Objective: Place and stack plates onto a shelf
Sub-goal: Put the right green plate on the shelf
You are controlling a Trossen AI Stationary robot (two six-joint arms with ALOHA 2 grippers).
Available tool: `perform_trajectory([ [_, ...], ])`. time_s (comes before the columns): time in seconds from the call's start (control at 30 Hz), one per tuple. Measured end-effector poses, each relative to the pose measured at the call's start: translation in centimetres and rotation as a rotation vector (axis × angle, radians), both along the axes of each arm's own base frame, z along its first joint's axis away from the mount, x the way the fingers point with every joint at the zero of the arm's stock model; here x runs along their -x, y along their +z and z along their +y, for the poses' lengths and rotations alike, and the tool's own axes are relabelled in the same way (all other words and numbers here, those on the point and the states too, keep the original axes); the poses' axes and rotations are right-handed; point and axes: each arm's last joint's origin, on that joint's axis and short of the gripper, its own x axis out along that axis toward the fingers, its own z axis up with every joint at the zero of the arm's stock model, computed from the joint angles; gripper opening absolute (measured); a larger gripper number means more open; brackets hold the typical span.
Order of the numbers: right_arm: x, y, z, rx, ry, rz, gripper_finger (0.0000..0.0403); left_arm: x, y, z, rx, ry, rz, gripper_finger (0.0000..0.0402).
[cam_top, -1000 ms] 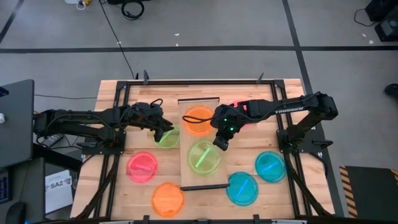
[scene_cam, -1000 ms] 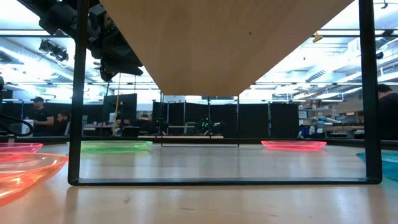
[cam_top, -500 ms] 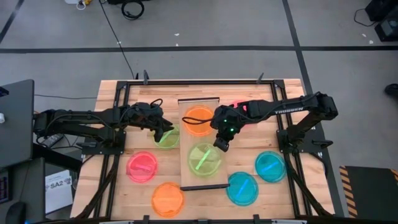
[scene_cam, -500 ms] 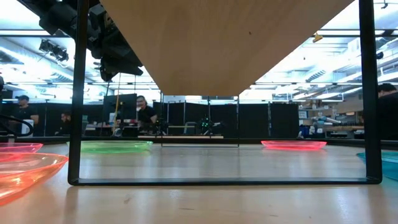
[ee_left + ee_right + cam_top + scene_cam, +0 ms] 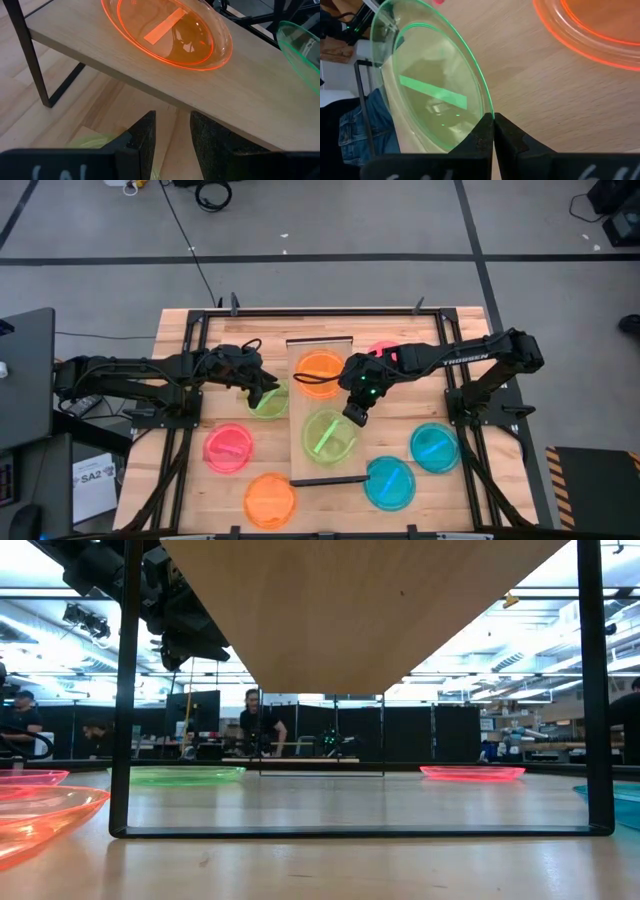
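Note:
The shelf (image 5: 345, 350) stands mid-table, a long light board on a thin dark frame. An orange plate (image 5: 320, 372) lies on its far half. My right gripper (image 5: 352, 413) is over the shelf's middle, shut on a lime green plate (image 5: 326, 438). My left gripper (image 5: 266, 389) hovers open just left of the shelf, over a second green plate (image 5: 270, 404) lying flat on the table. In the left wrist view its fingers (image 5: 145, 137) stand apart above that plate (image 5: 97, 142). The other plates lie flat on the table around the shelf. My right gripper (image 5: 493, 120) pinches the green plate's rim (image 5: 485, 107) between its two fingertips, on the plate's far right side. The fingers come from above, slanting down. The plate sits tilted over the shelf board; whether its opposite edge rests on the board I cannot tell.
On the table lie a pink plate (image 5: 228, 447), an orange plate (image 5: 270, 500), two cyan plates (image 5: 388, 483) (image 5: 434, 447), and a pink plate (image 5: 385, 350) partly under my right arm. Black frame rails line both table sides. People move in the room beyond.
My right gripper has eased a little toward the table's near edge, taking the green plate along above the shelf, and more of the far pink plate now shows. A person has walked across the room behind.

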Motion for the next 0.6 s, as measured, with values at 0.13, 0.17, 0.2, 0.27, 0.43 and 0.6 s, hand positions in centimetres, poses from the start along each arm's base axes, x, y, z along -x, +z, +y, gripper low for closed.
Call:
perform_trajectory([
  [0.13,0.00,0.01,0.00,0.003,-0.002,-0.001,0.0017,0.00,0.00,0.00,0.000,0.000,0.000,0.0128],
  [0.17,0.00,0.01,-0.01,0.007,-0.005,-0.001,0.0017,0.00,0.00,0.00,0.000,0.000,0.000,0.0128],
  [0.2,0.00,0.00,-0.02,0.011,-0.007,-0.002,0.0018,0.00,0.00,0.00,0.000,0.000,0.000,0.0128],
  [0.27,0.00,0.00,-0.04,0.017,-0.003,-0.004,0.0018,0.00,0.00,0.00,0.000,0.000,0.000,0.0128],
  [0.43,-0.01,0.00,-0.06,0.022,-0.006,-0.005,0.0026,0.00,0.00,0.00,0.000,0.000,0.000,0.0128],
  [0.6,-0.02,-0.01,-0.10,0.039,-0.017,-0.006,0.0043,0.00,0.00,0.00,0.000,0.000,0.000,0.0128],
])
